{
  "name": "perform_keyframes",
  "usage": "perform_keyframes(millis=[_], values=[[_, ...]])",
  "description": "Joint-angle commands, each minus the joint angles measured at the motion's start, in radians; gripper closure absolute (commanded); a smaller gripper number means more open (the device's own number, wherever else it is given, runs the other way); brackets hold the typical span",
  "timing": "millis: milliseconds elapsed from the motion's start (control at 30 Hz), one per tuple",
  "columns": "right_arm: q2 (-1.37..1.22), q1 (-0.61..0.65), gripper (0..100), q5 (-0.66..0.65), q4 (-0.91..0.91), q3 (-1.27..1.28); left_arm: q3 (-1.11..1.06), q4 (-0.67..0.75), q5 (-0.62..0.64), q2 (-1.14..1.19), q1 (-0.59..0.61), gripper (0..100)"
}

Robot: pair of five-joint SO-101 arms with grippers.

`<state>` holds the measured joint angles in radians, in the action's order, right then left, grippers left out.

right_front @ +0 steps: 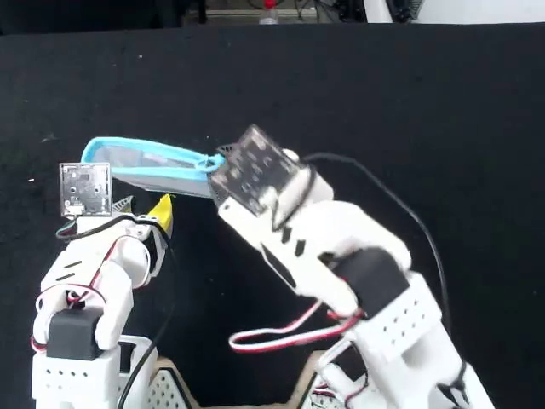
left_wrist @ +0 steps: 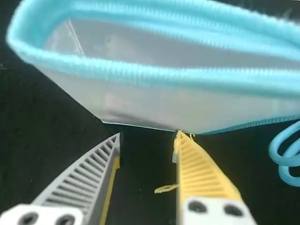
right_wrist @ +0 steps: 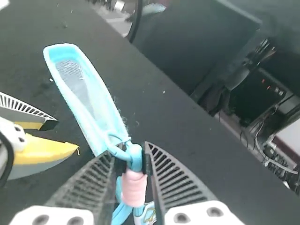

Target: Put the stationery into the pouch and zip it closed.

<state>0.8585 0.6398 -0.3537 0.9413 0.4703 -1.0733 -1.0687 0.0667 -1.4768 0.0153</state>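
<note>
A translucent pouch (right_front: 145, 166) with light blue trim is held off the black table, its mouth open. My right gripper (right_front: 215, 168) is at the pouch's right end. In the right wrist view that gripper (right_wrist: 130, 151) is shut on the blue zip pull (right_wrist: 134, 154), which has a pink piece (right_wrist: 134, 185) below it, and the pouch (right_wrist: 84, 98) stretches away from it. My left gripper (right_front: 143, 205) is open just in front of the pouch's near edge. In the left wrist view its grey and yellow fingertips (left_wrist: 147, 137) almost touch the pouch's lower seam (left_wrist: 140, 123). A blue cord loop (left_wrist: 286, 159) hangs beside them.
The black tabletop (right_front: 409, 111) lies bare around both arms. A bottle (right_front: 269, 10) stands beyond the table's far edge. A red and white cable (right_front: 272, 336) loops below the right arm. Dark furniture and cables (right_wrist: 262, 93) stand in the room behind.
</note>
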Motion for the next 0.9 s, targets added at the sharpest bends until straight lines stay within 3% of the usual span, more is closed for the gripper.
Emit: perform_keyframes(millis=[0,233,367,500,667,867], values=[[-0.085,0.055,98.8,-0.011,0.121,-0.245,0.036,0.074,0.011,-0.008,0.015,81],[-0.110,0.138,98.8,-0.011,0.183,-0.351,-0.033,0.247,0.012,-0.008,0.099,81],[-0.110,0.138,98.8,-0.011,0.186,-0.338,-0.035,0.265,0.017,-0.009,0.151,81],[-0.110,0.138,98.7,-0.012,0.180,-0.309,-0.010,0.153,0.034,-0.014,0.140,81],[-0.111,0.138,98.7,-0.012,0.180,-0.289,0.110,-0.104,0.028,-0.117,0.091,80],[-0.111,0.138,98.7,-0.012,0.178,-0.289,0.231,-0.334,-0.127,-0.301,-0.062,70]])
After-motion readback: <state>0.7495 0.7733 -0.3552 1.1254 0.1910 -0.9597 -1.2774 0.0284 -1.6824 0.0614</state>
